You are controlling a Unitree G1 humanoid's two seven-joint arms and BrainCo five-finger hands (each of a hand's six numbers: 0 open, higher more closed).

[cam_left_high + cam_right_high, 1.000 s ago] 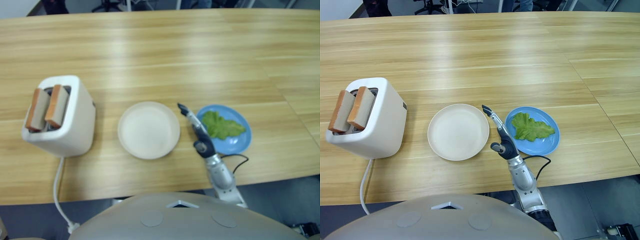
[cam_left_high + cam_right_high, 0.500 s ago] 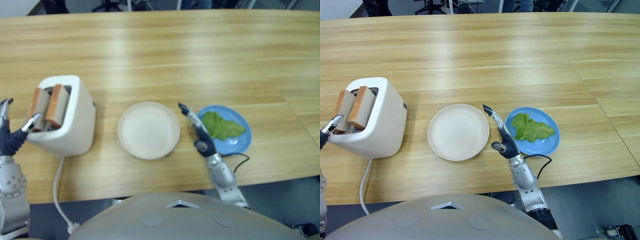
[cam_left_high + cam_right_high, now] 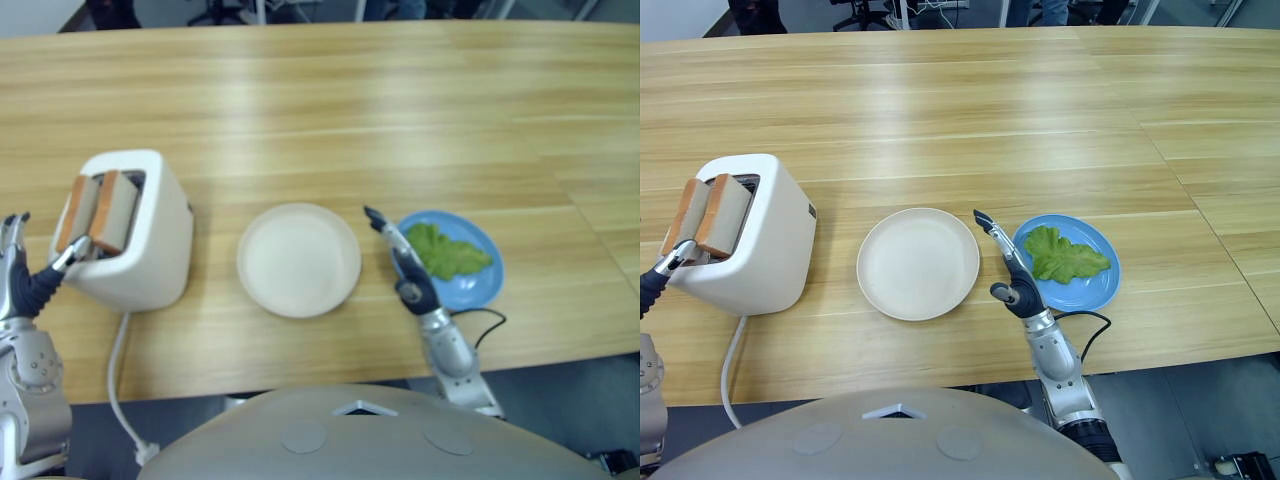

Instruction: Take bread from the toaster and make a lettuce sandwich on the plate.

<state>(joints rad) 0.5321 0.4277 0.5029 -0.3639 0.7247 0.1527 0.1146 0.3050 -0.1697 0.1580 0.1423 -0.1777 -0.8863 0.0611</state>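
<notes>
A white toaster stands at the table's left with two bread slices sticking up from its slots. The empty cream plate lies in the middle. To its right a blue plate holds a lettuce leaf. My left hand is raised beside the toaster's left side, fingers spread open, one fingertip close to the nearest slice. My right hand hovers between the two plates, fingers straight and open, holding nothing.
The toaster's white cord trails off the table's front edge. A black cable loops by my right wrist. Bare wooden table stretches behind the plates. Chair bases stand beyond the far edge.
My left hand has come down into view beside the toaster and shifted slightly closer to the bread. My right hand edged a little to the right, toward the blue plate.
</notes>
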